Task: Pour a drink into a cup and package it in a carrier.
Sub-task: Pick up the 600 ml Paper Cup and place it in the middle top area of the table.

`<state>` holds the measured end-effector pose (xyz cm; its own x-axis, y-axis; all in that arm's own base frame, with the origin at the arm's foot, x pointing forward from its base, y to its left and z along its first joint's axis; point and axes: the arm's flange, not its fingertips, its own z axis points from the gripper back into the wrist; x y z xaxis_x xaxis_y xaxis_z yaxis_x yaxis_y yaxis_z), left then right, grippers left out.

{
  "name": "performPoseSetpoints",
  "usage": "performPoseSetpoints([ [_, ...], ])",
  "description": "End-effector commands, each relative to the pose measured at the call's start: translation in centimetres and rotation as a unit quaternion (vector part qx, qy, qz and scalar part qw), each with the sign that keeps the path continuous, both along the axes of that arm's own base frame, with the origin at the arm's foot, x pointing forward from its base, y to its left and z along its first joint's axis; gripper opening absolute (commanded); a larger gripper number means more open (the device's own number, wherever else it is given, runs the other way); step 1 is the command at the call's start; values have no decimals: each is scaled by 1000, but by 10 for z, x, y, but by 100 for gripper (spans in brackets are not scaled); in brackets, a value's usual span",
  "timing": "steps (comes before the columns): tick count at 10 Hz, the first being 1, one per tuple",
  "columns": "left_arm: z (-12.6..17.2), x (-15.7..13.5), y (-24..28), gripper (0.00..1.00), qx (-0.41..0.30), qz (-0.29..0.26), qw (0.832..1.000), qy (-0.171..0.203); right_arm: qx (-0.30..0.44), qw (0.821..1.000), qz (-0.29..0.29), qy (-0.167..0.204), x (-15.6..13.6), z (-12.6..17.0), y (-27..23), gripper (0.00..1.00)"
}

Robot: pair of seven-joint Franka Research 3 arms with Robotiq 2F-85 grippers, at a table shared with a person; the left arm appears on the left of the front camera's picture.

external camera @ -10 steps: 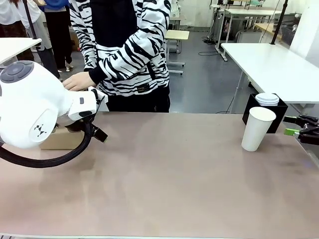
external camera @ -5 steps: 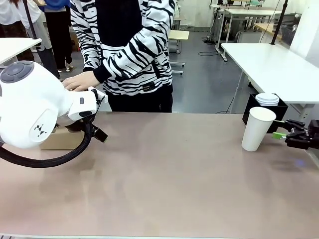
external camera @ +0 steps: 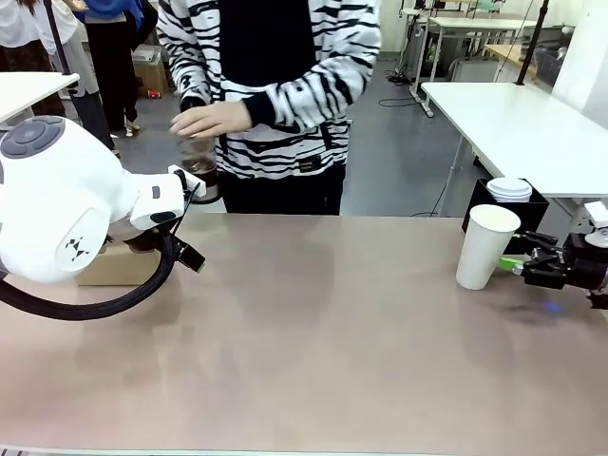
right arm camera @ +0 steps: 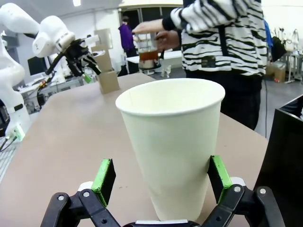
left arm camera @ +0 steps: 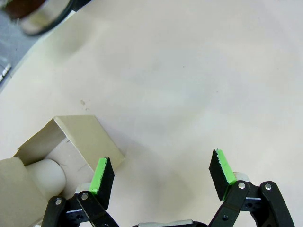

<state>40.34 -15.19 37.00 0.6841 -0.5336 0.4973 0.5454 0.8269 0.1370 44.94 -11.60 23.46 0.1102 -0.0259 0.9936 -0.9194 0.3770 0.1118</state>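
Beside the white paper cup [external camera: 487,245], the right gripper [external camera: 522,255] is hovering open, a black open-topped box [external camera: 534,218] crowding behind; the left gripper [left arm camera: 161,158] is gaping by the brown cardboard carrier [left arm camera: 80,135].

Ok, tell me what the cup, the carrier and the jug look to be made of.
Cup: probably paper, matte off-white, thin wall, rolled rim.
Carrier: brown cardboard, dull, with folded flaps and raw cut edges.
Jug: clear, likely glass, though plastic is possible; the dark drink shows through it.
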Motion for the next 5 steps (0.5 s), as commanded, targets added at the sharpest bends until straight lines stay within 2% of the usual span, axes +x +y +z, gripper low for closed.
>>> performPoseSetpoints([
  [1, 0, 0, 0, 100, -1, 0, 1000, 0, -7, 1000, -14, -7, 9, -12, 15, 100],
  [5, 0, 0, 0, 100, -1, 0, 1000, 0, 4, 1000, -26, 15, 29, -28, 30, 100],
])
